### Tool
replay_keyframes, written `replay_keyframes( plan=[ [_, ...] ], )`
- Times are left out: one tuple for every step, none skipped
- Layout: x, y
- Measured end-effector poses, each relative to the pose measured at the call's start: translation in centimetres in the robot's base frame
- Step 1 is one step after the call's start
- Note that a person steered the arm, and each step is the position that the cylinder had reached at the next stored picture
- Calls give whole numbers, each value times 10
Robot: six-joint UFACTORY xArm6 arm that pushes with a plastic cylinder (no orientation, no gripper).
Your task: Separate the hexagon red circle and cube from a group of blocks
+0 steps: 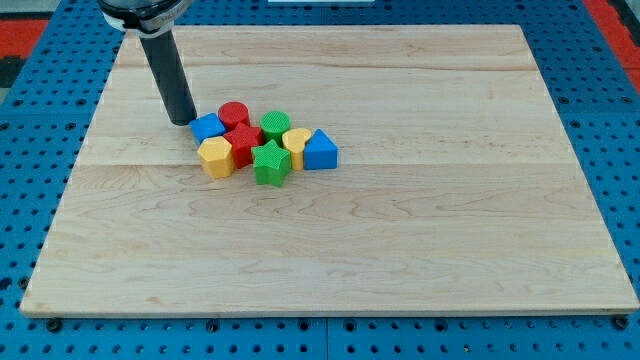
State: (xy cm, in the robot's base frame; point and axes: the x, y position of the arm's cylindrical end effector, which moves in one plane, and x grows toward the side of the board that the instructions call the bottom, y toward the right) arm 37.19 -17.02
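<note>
No pincer on this rig, just a dark rod, so nothing's gripped. My tip (182,120) sits on the wooden bench (400,230), right against the left side of the blue cube (208,127).

The blocks are all bunched together:
- The red circle (234,113) is at the far side.
- The green circle (275,125) is to its right.
- A red block (243,140), shape unclear, sits mid-cluster.
- The yellow hexagon (216,157) is near-left.
- The green star (270,163) is nearest.
- The yellow heart (297,142) and blue triangle (320,151) are on the right.
</note>
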Motion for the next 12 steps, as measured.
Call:
replay_keyframes(
  plan=[
    [-3, 2],
    [-3, 3],
    [-6, 2],
    [-33, -18],
    [-28, -32],
    [58, -13],
    [98, 4],
    [91, 41],
    [59, 79],
    [20, 92],
    [-22, 91],
    [-38, 123]
  ],
)
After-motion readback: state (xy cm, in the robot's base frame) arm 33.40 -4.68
